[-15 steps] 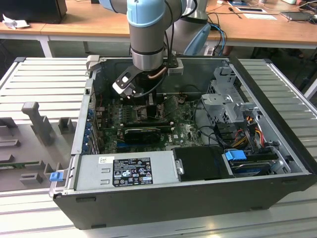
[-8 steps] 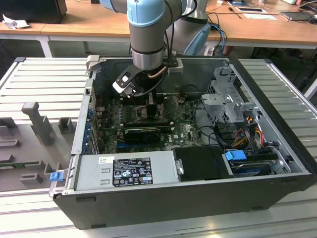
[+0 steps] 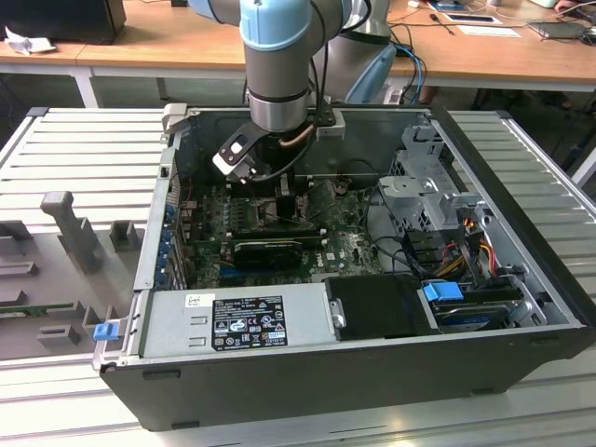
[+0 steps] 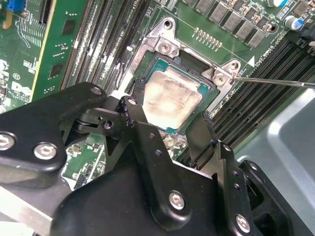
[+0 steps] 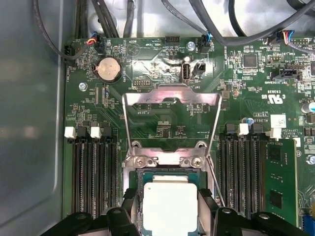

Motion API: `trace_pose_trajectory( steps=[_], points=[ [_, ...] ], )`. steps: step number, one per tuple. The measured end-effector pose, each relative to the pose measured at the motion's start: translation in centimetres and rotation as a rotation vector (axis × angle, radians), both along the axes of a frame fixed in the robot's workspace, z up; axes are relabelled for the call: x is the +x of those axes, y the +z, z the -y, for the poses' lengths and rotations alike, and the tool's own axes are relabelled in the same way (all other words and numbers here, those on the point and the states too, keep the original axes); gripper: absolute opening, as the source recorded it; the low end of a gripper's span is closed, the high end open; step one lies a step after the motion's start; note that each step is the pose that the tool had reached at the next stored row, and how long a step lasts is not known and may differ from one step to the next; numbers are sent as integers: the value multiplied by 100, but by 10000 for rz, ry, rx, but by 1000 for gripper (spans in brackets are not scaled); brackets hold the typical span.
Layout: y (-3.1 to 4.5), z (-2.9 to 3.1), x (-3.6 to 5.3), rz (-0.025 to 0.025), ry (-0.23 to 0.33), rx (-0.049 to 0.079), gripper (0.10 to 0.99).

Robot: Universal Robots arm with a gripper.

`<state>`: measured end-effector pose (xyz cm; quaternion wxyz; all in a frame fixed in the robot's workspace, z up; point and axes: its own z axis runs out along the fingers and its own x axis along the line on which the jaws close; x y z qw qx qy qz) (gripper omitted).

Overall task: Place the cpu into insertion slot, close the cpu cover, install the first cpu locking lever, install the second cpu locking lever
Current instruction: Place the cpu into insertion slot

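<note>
Hand open over the cpu in its slot inside an open computer case.

In the exterior view the arm (image 3: 277, 56) is reaching down into the case (image 3: 521, 279) on the ribbed desk (image 3: 84, 149), its hand (image 3: 279, 191) hanging over the green board (image 3: 358, 247). In the second wrist view the hand is open around two opposite edges of the cpu, the cpu lying flat in the slot (image 4: 162, 49). In the first wrist view the cover (image 5: 172, 93) is standing swung open at one edge of the slot, with memory slots (image 5: 93, 177) running along either side.
</note>
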<state>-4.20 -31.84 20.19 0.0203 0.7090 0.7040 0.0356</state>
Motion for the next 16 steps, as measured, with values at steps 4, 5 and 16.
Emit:
trace_pose_trajectory(
  steps=[4,5,16],
  points=[
    [13,-4,5,0,39,4,604],
    [27,-4,5,0,39,3,604],
    [131,13,5,1,38,-29,157]
  ],
)
